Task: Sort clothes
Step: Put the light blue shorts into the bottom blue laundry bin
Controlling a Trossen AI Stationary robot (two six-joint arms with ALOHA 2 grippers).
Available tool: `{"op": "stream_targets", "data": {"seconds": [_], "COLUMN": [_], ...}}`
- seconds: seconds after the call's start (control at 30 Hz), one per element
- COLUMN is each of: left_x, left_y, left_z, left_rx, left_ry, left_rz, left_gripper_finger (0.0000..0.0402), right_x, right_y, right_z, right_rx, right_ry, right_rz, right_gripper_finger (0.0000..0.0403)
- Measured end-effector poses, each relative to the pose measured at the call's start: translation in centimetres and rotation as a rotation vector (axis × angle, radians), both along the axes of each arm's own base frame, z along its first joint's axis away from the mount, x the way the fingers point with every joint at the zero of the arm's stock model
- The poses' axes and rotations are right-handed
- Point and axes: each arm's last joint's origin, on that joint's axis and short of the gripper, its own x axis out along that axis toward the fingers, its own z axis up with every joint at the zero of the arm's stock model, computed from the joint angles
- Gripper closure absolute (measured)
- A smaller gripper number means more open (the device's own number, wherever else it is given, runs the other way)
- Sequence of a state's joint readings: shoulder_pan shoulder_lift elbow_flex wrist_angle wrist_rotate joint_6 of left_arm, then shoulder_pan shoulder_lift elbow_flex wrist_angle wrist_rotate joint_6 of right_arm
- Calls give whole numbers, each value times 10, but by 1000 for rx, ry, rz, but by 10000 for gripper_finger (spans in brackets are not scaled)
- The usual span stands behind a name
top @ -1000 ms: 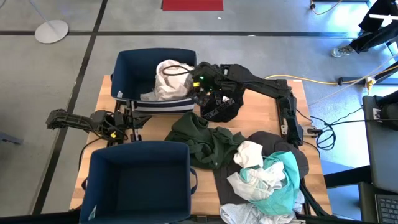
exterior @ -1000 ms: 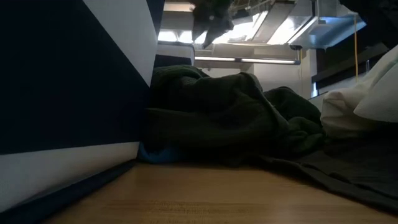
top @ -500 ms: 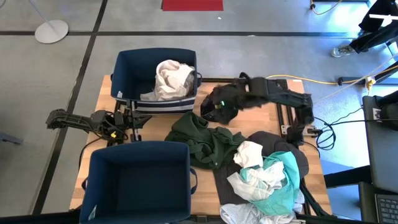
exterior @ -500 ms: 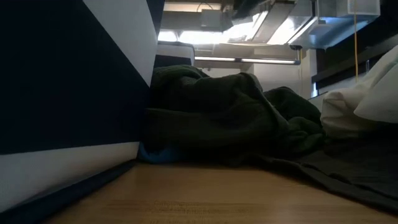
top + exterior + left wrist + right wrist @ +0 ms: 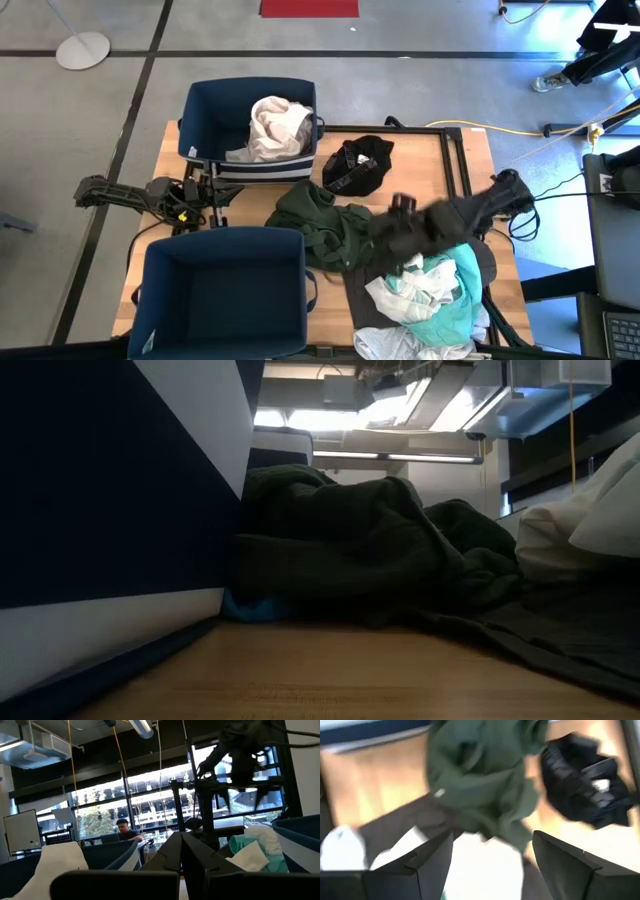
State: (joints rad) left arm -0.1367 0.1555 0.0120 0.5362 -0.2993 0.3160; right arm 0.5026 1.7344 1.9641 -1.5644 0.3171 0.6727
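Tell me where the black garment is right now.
In the high view the black garment lies on the table's far side, just right of the far bin holding a white garment, and beyond the dark green garment; neither gripper holds it.

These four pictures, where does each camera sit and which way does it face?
High view: above, straight down on the wooden table; both arms show.
Low view: table height, facing the crumpled dark green garment; no arm.
Left wrist view: toward windows, a distant person; own fingers below.
Right wrist view: down on clothes; open right gripper.
Shared: high and right wrist views both show the black garment.
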Motion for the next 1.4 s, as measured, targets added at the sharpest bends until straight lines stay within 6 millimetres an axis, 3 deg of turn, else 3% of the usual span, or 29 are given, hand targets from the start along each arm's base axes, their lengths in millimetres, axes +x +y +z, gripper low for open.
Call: {"op": "stream_targets", "data": {"seconds": [0.27, 0.5, 0.83, 1.2, 1.4], "left_x": [0, -1, -1, -2, -2], "left_y": [0, 0, 0, 0, 0], "left_z": [1, 3, 3, 4, 4], "left_rx": [4, 13, 70, 69, 69], "left_ry": [-6, -32, -23, -30, -31], "left_rz": [2, 7, 32, 32, 32], "left_gripper_finger": [402, 402, 402, 402, 401], "right_x": [-20, -24, -30, -47, -60], "right_y": [41, 47, 64, 92, 94], "right_z": [-24, -38, -63, -92, -112], "right_rx": [52, 177, 338, 411, 325], "right_ry": [27, 123, 329, 377, 426], "right_rz": [-56, -223, -109, -145, -155], "right_gripper_finger": [128, 128, 128, 128, 126]}}
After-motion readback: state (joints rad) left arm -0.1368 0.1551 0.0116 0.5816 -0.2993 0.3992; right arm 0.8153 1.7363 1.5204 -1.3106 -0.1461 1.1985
